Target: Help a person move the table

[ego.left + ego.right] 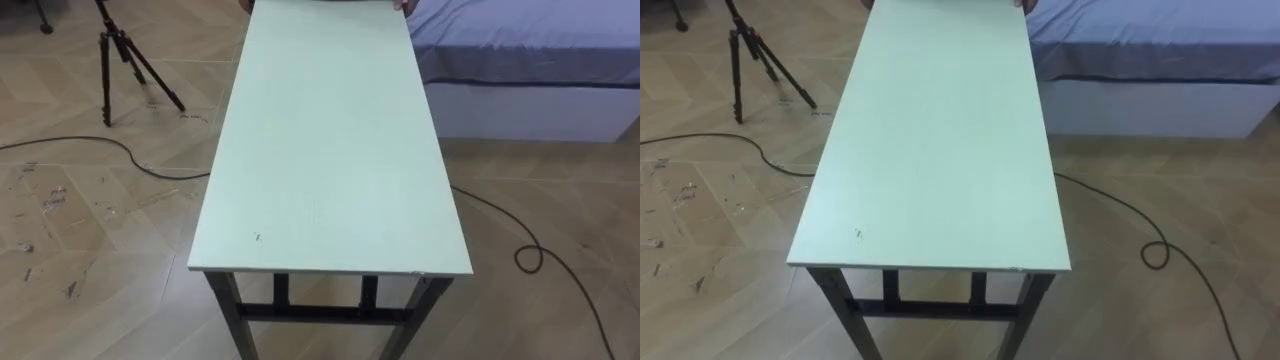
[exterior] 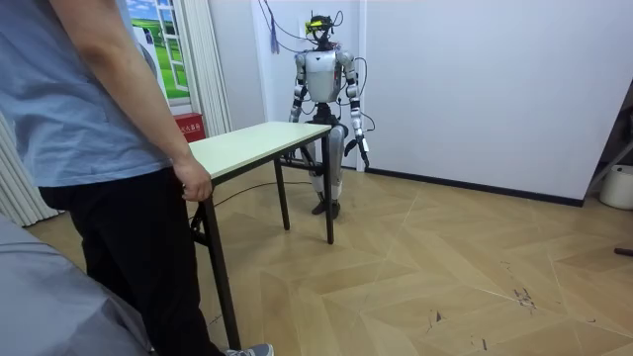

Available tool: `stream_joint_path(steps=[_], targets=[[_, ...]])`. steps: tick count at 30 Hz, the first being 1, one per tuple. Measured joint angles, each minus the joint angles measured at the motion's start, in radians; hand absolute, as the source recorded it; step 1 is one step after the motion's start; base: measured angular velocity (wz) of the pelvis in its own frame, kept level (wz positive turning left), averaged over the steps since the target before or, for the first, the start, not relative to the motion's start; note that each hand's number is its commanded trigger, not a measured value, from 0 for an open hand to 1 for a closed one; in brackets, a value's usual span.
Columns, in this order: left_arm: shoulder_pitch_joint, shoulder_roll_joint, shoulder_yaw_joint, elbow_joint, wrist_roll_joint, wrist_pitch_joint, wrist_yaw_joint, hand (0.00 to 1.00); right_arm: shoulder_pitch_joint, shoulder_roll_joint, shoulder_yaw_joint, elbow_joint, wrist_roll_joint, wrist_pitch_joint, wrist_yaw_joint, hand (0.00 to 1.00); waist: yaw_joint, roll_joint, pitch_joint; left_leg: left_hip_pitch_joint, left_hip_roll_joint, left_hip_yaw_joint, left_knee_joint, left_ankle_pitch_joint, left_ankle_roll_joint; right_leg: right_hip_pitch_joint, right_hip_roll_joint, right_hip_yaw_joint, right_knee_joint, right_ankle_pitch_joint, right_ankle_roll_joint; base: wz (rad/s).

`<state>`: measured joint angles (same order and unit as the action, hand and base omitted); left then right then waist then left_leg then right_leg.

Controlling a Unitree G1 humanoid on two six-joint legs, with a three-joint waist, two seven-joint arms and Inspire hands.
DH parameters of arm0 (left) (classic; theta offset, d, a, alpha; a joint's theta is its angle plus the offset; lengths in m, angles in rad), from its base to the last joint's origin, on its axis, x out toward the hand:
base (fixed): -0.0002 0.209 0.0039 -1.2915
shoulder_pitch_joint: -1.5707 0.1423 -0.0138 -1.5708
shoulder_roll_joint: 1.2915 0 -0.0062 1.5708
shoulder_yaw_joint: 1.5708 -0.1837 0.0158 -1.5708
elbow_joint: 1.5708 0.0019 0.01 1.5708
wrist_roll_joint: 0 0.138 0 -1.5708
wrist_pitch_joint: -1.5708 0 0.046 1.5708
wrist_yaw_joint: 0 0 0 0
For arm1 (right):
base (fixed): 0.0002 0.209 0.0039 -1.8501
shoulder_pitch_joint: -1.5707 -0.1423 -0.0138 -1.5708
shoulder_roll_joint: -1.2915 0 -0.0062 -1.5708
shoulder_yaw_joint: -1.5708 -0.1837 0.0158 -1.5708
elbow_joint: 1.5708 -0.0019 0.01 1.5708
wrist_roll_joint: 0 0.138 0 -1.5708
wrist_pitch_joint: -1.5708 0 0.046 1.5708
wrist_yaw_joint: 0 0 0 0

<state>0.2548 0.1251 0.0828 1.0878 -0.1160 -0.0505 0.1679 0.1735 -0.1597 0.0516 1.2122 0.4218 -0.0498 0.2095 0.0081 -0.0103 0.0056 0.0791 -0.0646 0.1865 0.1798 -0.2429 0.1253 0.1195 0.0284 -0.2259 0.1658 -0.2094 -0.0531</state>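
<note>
Room view | pre-lift: person's hand (image 2: 193,183) on pale-green rectangular table (image 2: 259,139) | left hand (image 2: 365,154), right hand (image 2: 296,118) hang upper-centre, fingers can't tell | nxt likely: grip edge

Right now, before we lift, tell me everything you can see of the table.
The table is a long rectangle with a pale greenish, smooth top, bare but for a small dark mark by its near left corner. Dark metal legs and a crossbar carry it. It stands level on the wooden floor, the bed beside its far right. At the far end a person's hand holds its edge; the robot stands at the near end.
</note>
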Motion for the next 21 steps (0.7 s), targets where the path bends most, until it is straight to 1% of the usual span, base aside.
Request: stream_joint_path(steps=[4, 8, 10, 12, 14, 15, 17, 19, 20, 21], targets=[[0.000, 0.000, 0.002, 0.002, -0.002, 0.001, 0.000, 0.00, -0.012, 0.000, -0.007, 0.015, -0.002, 0.010, 0.012, 0.00, 0.002, 0.002, -0.0023, -0.007, 0.000, 0.000, 0.000, 0.000, 0.000, -0.010, 0.000, 0.001, 0.001, 0.000, 0.000, 0.00], [-0.001, 0.000, 0.006, 0.004, -0.020, 0.024, -0.005, 0.00, -0.028, 0.000, -0.007, 0.038, 0.008, 0.023, 0.021, 0.00, 0.000, 0.002, -0.0063, -0.014, 0.000, 0.000, 0.009, 0.000, 0.000, -0.019, 0.000, 0.001, 0.001, 0.000, 0.000, 0.00], [-0.001, 0.000, 0.011, 0.006, -0.054, 0.038, -0.021, 0.00, -0.034, 0.000, -0.007, 0.044, 0.010, 0.029, 0.024, 0.00, 0.000, 0.002, -0.0058, -0.013, 0.000, 0.000, 0.010, 0.000, 0.000, -0.017, 0.000, 0.001, 0.000, 0.000, 0.000, 0.00], [0.000, 0.001, 0.015, 0.011, -0.140, 0.044, -0.050, 0.00, -0.037, 0.000, -0.008, 0.052, 0.025, 0.031, 0.036, 0.00, 0.000, 0.002, -0.0052, -0.014, 0.000, 0.000, 0.010, 0.000, 0.000, -0.015, -0.001, -0.003, 0.000, 0.000, 0.000, 0.00], [0.000, 0.000, 0.022, 0.009, -0.198, 0.046, -0.078, 0.00, -0.037, -0.001, -0.021, 0.053, 0.031, 0.034, 0.052, 0.00, 0.001, 0.003, -0.0042, -0.014, 0.000, 0.000, 0.012, 0.000, 0.000, -0.018, -0.001, -0.001, 0.001, 0.000, 0.000, 0.00], [0.000, 0.001, 0.029, 0.009, -0.213, 0.046, -0.096, 0.00, -0.036, -0.001, -0.036, 0.053, 0.033, 0.041, 0.064, 0.00, 0.002, 0.003, -0.0036, -0.015, 0.000, 0.000, 0.012, 0.000, 0.000, -0.018, -0.001, -0.001, 0.001, 0.000, 0.000, 0.00], [0.000, 0.003, 0.033, 0.006, -0.249, 0.046, -0.119, 0.00, -0.039, -0.002, -0.038, 0.046, 0.042, 0.045, 0.072, 0.00, 0.002, 0.005, -0.0034, -0.016, 0.000, 0.000, 0.015, 0.000, 0.000, -0.019, -0.001, 0.001, 0.003, 0.000, 0.000, 0.00], [0.001, 0.003, 0.033, -0.010, -0.292, 0.047, -0.138, 0.00, -0.033, -0.002, -0.039, 0.027, 0.045, 0.053, 0.079, 0.00, 0.004, 0.007, -0.0031, -0.019, 0.001, 0.000, 0.014, 0.000, 0.000, -0.020, -0.001, 0.002, 0.005, 0.000, 0.000, 0.00], [0.003, 0.003, 0.034, -0.037, -0.314, 0.048, -0.151, 0.00, -0.031, -0.002, -0.039, 0.004, 0.044, 0.059, 0.091, 0.00, 0.004, 0.007, -0.0032, -0.022, 0.001, 0.000, 0.011, 0.000, 0.000, -0.021, -0.001, 0.003, 0.005, 0.000, 0.000, 0.00], [0.004, 0.005, 0.034, -0.057, -0.333, 0.048, -0.167, 0.00, -0.023, -0.004, -0.039, -0.044, 0.044, 0.073, 0.101, 0.00, 0.005, 0.007, -0.0034, -0.025, 0.001, 0.000, 0.008, 0.000, 0.000, -0.023, -0.001, 0.002, 0.005, 0.000, 0.000, 0.00]])
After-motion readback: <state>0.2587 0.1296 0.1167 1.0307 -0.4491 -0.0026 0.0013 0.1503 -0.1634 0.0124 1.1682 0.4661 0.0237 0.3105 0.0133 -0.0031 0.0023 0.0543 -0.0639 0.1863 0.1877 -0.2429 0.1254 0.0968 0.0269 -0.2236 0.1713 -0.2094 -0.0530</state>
